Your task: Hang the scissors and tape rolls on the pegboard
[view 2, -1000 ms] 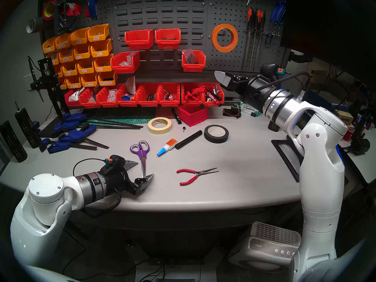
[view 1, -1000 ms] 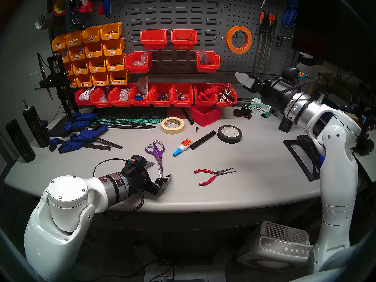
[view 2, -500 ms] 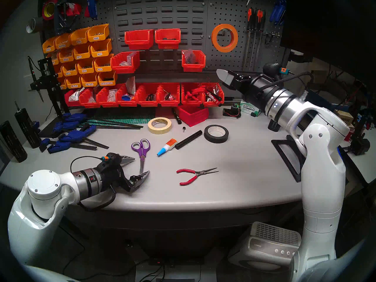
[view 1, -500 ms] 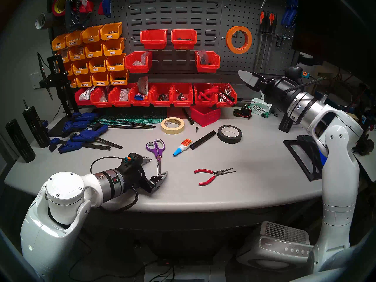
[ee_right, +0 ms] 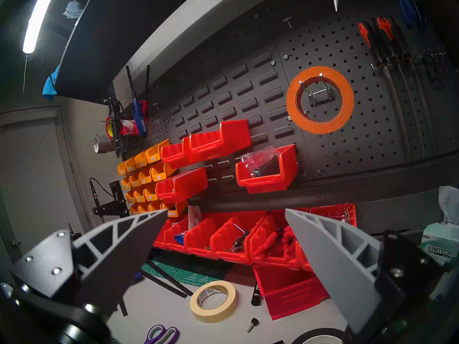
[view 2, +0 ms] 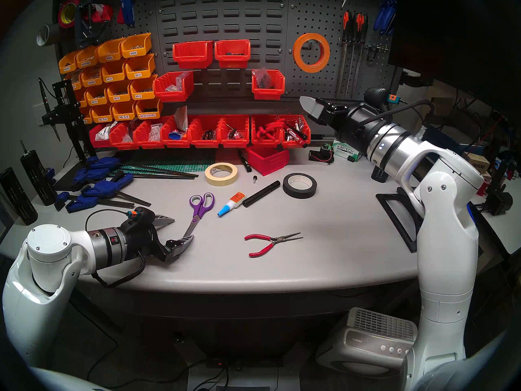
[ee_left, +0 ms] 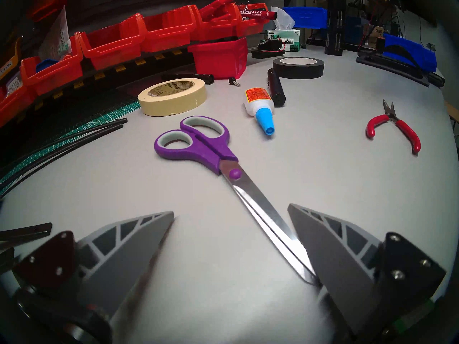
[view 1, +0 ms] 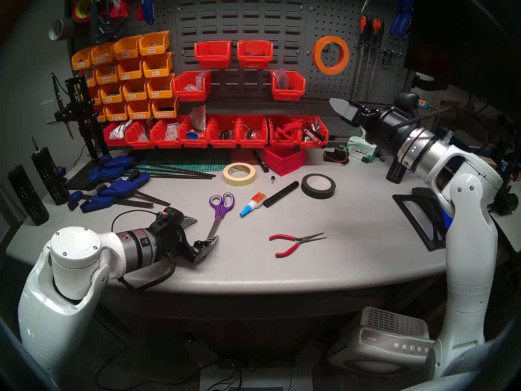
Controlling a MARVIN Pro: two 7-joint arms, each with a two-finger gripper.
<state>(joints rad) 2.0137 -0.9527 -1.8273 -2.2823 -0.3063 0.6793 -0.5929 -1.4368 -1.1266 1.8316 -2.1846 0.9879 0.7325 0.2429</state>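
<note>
1. The left gripper (ee_left: 231, 213), jaws spread, has one finger (ee_left: 330, 251) touching the tips of the scissors (ee_left: 211, 152). Straddle the blades squarely before closing, since they may pivot away.
2. The scissors lie flat near the table's (view 1: 352, 241) front-left edge: purple handles (grey-lined), closed silver blades.
3. The right gripper (ee_right: 226, 213) waits spread, empty, near the pegboard (view 1: 335, 20).

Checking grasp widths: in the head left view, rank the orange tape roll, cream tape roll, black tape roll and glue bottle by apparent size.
1. orange tape roll, though farthest away.
2-3. black tape roll and cream tape roll: too alike to rank.
4. glue bottle.
</note>
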